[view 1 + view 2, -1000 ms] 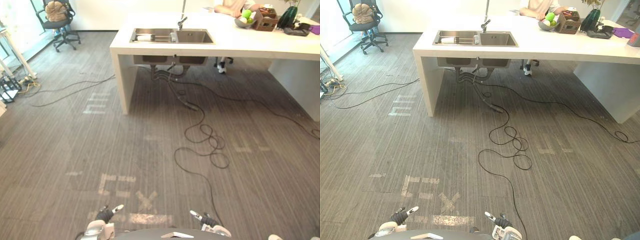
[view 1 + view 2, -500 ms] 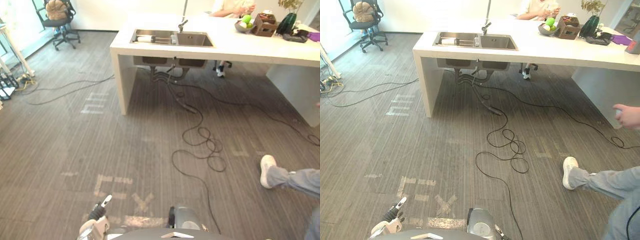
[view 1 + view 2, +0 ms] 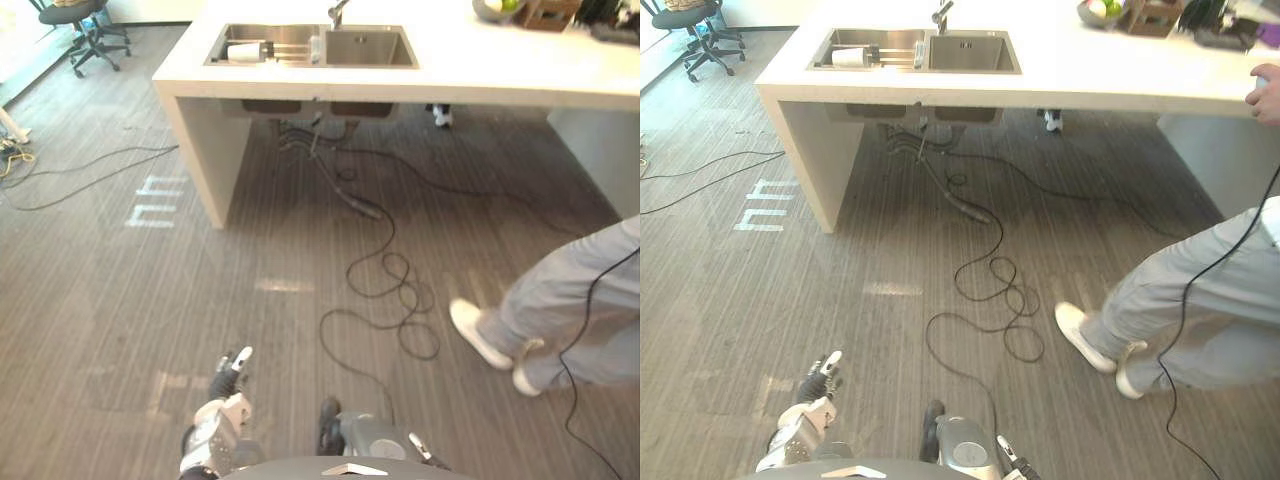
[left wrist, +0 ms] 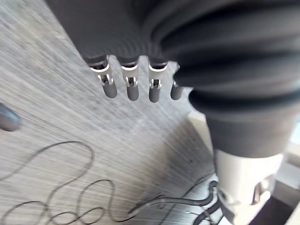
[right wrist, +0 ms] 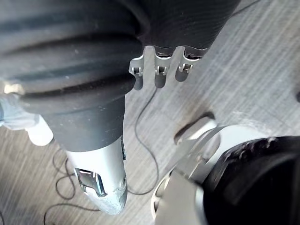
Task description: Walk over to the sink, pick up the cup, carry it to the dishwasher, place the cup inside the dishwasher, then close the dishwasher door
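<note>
Your left robot hand (image 3: 226,384) hangs low at the bottom of the frame, left of centre, above the grey plank floor (image 3: 110,300). Its fingers (image 4: 132,89) are straight and spread, and the hand is empty. Your right robot hand (image 5: 160,75) sits at the bottom edge, right of centre, with its fingers also straight, loose and empty.

The cup (image 3: 245,52) is well apart from both hands, at the top of the frame, left of centre. It lies on its side in the left basin of the steel double sink (image 3: 372,50), which is set in the white table (image 3: 500,72). The faucet (image 3: 338,12) stands behind the divide between the basins.

At the right of the frame, a person's legs (image 3: 565,300) in grey trousers and white shoes stand on the floor in front of the table. An office chair (image 3: 85,22) fills the upper left corner.
</note>
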Robot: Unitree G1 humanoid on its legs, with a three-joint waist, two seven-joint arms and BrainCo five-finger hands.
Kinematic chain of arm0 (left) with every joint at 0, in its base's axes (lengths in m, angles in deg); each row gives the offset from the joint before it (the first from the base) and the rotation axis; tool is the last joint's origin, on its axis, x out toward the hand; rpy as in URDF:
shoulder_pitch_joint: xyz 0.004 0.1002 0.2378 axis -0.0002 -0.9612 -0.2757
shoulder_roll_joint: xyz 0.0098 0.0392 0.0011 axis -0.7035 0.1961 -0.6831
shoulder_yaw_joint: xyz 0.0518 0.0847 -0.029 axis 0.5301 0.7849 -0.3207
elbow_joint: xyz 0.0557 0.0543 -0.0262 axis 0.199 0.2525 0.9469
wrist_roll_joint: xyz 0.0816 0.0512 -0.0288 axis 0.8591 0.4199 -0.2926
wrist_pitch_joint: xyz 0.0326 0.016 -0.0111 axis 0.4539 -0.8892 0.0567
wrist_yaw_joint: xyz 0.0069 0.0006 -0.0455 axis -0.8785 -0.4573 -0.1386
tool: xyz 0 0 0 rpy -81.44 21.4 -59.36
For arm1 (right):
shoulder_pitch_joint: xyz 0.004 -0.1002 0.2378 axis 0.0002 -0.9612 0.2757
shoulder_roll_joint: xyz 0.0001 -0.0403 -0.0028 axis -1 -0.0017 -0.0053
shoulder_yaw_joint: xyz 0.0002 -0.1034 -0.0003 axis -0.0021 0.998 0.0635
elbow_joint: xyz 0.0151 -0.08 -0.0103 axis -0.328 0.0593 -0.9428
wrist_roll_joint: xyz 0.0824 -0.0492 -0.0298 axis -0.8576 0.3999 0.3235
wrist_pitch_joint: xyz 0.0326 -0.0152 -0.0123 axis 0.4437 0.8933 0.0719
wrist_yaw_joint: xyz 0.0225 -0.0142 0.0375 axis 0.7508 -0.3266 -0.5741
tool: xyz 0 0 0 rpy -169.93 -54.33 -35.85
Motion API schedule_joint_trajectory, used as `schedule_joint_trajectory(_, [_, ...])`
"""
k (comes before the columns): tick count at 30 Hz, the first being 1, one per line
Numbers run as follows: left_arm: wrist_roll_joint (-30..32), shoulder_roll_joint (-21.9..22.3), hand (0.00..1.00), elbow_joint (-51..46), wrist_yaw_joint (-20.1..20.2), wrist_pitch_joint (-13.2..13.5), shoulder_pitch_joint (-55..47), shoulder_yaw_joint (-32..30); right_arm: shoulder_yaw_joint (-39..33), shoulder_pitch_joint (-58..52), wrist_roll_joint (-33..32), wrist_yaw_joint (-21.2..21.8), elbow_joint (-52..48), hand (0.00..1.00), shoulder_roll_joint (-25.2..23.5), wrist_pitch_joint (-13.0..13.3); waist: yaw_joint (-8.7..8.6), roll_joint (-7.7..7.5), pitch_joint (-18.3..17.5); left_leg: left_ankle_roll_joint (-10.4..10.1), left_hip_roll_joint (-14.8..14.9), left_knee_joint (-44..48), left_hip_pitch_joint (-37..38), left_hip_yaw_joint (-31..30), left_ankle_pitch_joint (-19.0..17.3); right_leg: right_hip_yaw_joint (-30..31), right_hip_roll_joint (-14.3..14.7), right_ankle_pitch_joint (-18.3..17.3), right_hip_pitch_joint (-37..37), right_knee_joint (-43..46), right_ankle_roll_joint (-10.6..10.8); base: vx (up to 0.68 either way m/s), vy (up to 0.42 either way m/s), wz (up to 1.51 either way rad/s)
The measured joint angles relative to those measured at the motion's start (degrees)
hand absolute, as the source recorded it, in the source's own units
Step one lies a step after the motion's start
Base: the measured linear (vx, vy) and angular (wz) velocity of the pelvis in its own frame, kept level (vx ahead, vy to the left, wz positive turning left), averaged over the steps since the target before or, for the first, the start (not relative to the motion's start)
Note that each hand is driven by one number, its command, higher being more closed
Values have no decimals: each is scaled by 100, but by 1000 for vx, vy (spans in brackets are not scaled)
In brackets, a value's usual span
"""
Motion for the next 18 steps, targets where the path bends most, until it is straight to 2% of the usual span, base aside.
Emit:
schedule_joint_trajectory(1, [-23, 0, 0, -402, -40, 0, -38, 180, 121, 33, 24, -5, 16, 0, 70, 81, 47, 5, 3, 166, -7, 219, -399, 84, -865, 6, 2, -3, 280, -261, -17, 279, -128, 31])
schedule_joint_trajectory(2, [-50, -2, 0, -770, -125, -12, -45, 380, 137, 173, -73, -3, 40, 0, 113, 94, 102, -15, 14, 317, -109, -166, -745, 202, -1572, 17, -30, 10, 467, -478, -18, 250, -113, 18])
schedule_joint_trajectory(3, [-55, 0, 0, -926, -147, -17, -46, 447, 137, 281, -175, 7, 80, 0, 134, 86, 148, 22, 6, 448, -178, -581, -820, 327, -1797, 44, -54, 44, 555, -557, 46, 195, -30, -11])
schedule_joint_trajectory(4, [-58, 0, 0, -1104, -169, -19, -47, 554, 138, 413, -281, 15, 143, 0, 158, 82, 206, 71, -10, 534, -298, -1390, -883, 488, -1976, 97, -93, 19, 676, -640, 80, 312, 13, -41])
schedule_joint_trajectory(5, [-53, 11, 0, -1337, -248, -20, -47, 702, 144, 651, -398, 79, 121, 0, 168, 84, 289, 137, -29, 552, -542, -2743, -939, 578, -1985, 190, -192, -20, 830, -692, 111, 331, 42, -42])
schedule_joint_trajectory(6, [-53, 12, 0, -1445, -274, -20, -47, 746, 158, 703, -397, 96, 71, 0, 163, 86, 303, 137, -29, 552, -649, -3243, -951, 576, -1922, 233, -249, -58, 904, -689, 153, 354, 88, -41])
schedule_joint_trajectory(8, [-105, 5, 0, -1990, -386, -21, -44, 885, 374, 728, -385, 105, -57, 0, 158, 104, 404, 111, -18, 474, -926, -4670, -1062, 560, -1517, 337, -478, -269, 1201, -676, 354, 339, 136, -21])
schedule_joint_trajectory(11, [-229, -10, 0, -2232, -395, 71, 43, 881, 359, 555, -390, 100, -29, 0, 185, 49, 413, 154, -40, 471, -925, -4920, -1231, 674, -1363, 322, -540, -598, 1529, -614, 622, 360, 220, 3])
schedule_joint_trajectory(12, [-269, -25, 0, -2210, -386, 103, 83, 900, 346, 441, -393, 100, -26, 0, 226, -36, 398, 216, -85, 551, -904, -4934, -1180, 809, -1195, 310, -515, -823, 1759, -538, 766, 479, 313, 7])
schedule_joint_trajectory(13, [-273, -74, 0, -2203, -379, 171, 87, 948, 347, 291, -391, 83, 42, 0, 305, -119, 412, 296, -164, 1039, -889, -5011, -1074, 739, -472, 372, -488, -1076, 1936, -430, 895, 495, 316, 0])
schedule_joint_trajectory(14, [-273, -118, 0, -2204, -380, 191, 85, 973, 355, 260, -390, 74, 84, 0, 307, -168, 408, 253, -212, 1276, -950, -4984, -1044, 756, -203, 438, -527, -1158, 1986, -381, 945, 542, 350, 10])
schedule_joint_trajectory(15, [-255, -386, 0, -2203, -410, 204, 211, 1032, 353, 302, -397, 70, 264, 0, 152, -270, 354, -102, -336, 1340, -1265, -4863, -1192, 763, -564, 624, -814, -1091, 1826, -281, 847, 498, 327, 13])
schedule_joint_trajectory(17, [-212, -453, 0, -2209, -492, 190, 316, 1030, 297, 328, -406, 39, 411, 0, 159, -345, 396, -119, -343, 1382, -1345, -4746, -1266, 748, -726, 801, -889, -928, 1694, -136, 769, 391, 277, 11])
schedule_joint_trajectory(18, [-181, -438, 0, -2239, -537, 157, 350, 1034, 183, 381, -452, -19, 510, 0, 204, -417, 402, -124, -350, 1409, -1419, -4694, -1243, 739, -895, 896, -981, -833, 1633, 71, 805, 361, 257, 10])
